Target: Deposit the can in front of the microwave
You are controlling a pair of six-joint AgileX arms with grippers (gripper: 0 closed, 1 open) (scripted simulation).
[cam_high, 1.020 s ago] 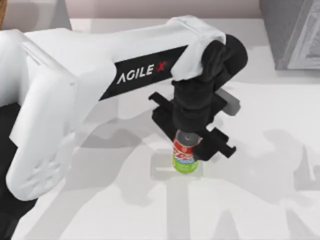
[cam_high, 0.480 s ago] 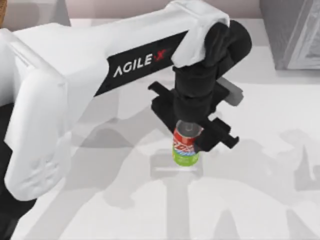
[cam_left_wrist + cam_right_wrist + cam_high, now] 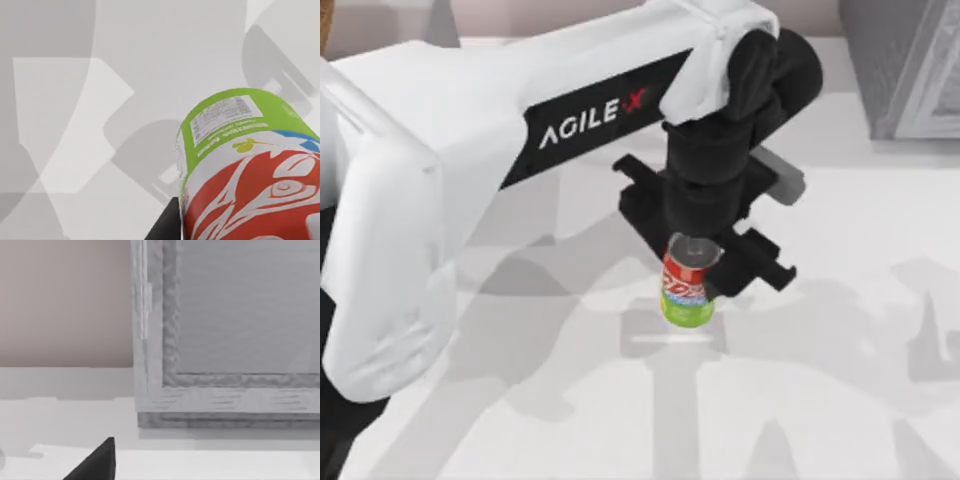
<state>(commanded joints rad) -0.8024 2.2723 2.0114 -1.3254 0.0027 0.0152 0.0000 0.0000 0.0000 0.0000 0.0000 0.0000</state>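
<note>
One can (image 3: 687,290) (upright) in left tool (image 3: 705,275).

Left arm shell (image 3: 440,170): our big links are glossy white, rounded and smooth, with soft bulging housings at the bends.
Marking: a black slanted panel on the forearm carries "AGILE" in white letters and an "X" in red (the only lettering we see on us).
Wrist: beyond the white cuff we turn matte black, a stack of rounded cylindrical segments.
Left gripper (image 3: 692,285): a black flat crossbar with notched, stepped ends, and a small grey block on one side.
Right gripper: a black wedge-shaped finger (image 3: 97,462) at the edge of our right wrist view.
</note>
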